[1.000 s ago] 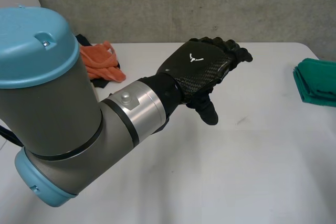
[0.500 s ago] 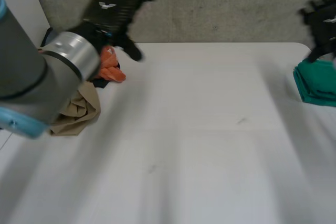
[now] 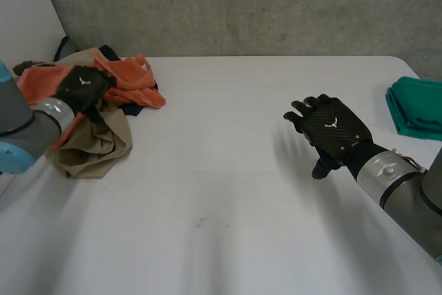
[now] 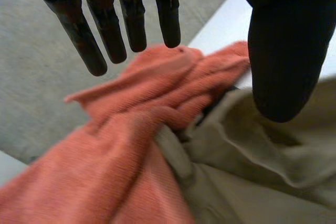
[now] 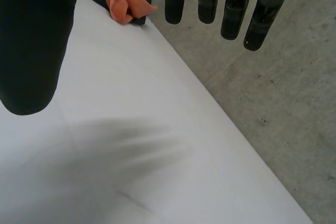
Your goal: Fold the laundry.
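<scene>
Just below the straight-fingered, empty left hand (image 3: 81, 88), orange cloth (image 4: 121, 145) beside tan garment (image 4: 273, 177)

Ribbed orange cloth (image 4: 131, 129), smooth matt white table (image 3: 228, 170)

Light is bright, soft and even, coming from overhead. The white table (image 3: 228, 191) beside the laundry pile (image 3: 103, 136) reads near full brightness. The pile throws a thin soft shadow at its near edge. Tan cloth (image 4: 273, 171) folds shade gently. My left hand (image 3: 81, 88), on the pile, reads flat black. My right hand (image 3: 331, 128), well apart from the pile, shows a faint sheen.
</scene>
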Robot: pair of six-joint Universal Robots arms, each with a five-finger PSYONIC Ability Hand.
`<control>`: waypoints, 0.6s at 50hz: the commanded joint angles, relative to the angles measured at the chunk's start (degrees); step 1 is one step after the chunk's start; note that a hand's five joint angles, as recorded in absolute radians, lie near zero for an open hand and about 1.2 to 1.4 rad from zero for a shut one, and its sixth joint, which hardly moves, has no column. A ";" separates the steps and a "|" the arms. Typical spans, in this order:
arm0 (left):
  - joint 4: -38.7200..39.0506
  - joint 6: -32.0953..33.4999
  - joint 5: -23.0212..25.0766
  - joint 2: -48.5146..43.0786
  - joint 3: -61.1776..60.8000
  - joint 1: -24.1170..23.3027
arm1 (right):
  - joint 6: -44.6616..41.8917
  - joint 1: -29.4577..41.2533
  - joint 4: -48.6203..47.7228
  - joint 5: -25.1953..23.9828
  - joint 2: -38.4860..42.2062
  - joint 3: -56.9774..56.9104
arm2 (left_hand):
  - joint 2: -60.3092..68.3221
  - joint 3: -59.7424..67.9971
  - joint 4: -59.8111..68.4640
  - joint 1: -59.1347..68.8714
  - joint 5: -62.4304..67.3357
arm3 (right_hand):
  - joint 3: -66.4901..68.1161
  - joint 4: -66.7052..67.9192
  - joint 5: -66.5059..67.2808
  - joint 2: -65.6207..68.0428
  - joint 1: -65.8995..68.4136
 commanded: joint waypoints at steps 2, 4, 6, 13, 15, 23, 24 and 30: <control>0.32 0.03 1.02 -2.09 -2.65 -0.74 | 0.10 -0.24 0.00 0.07 0.11 0.41 | 13.30 13.34 13.38 13.16 13.19 | -2.36 -3.49 -3.94 -2.74 -1.68; 0.50 0.38 0.75 -3.22 -2.39 -0.92 | 0.10 -0.24 0.00 -0.02 0.29 0.41 | 18.50 18.54 18.58 18.36 18.39 | -2.36 -3.49 -3.94 -2.74 -1.68; 0.94 0.73 0.58 -4.11 -2.22 -1.00 | 0.10 -0.24 0.00 0.07 0.55 0.50 | 24.39 24.43 24.47 24.25 24.28 | -2.36 -3.49 -3.94 -2.74 -1.68; 4.27 4.16 -7.41 -4.38 -2.12 -4.07 | 0.10 -0.33 0.00 0.07 0.64 0.59 | 56.36 56.40 56.44 56.22 56.25 | -2.36 -3.49 -3.94 -2.74 -1.68; 5.41 4.08 -10.22 -3.76 -2.65 -5.65 | 0.10 -0.33 0.00 0.16 0.64 0.59 | 56.36 56.40 56.44 56.22 56.25 | -2.36 -3.49 -3.94 -2.74 -1.68; 7.00 -4.09 -13.05 11.17 -10.29 -20.76 | 0.36 -1.91 -0.18 0.68 0.20 0.24 | 56.36 56.40 56.44 56.22 56.25 | -2.36 -3.49 -3.94 -2.74 -1.68; 7.00 -5.23 -13.05 12.14 -10.82 -22.61 | 0.45 -2.43 -0.18 1.29 0.11 -0.02 | 56.36 56.40 56.44 56.22 56.25 | -2.36 -3.49 -3.94 -2.74 -1.68; 7.09 -14.20 -13.49 15.58 -11.62 -36.76 | 0.80 -3.05 -0.18 5.42 0.03 -0.99 | 56.36 56.40 56.44 56.22 56.25 | -2.36 -3.49 -3.94 -2.74 -1.68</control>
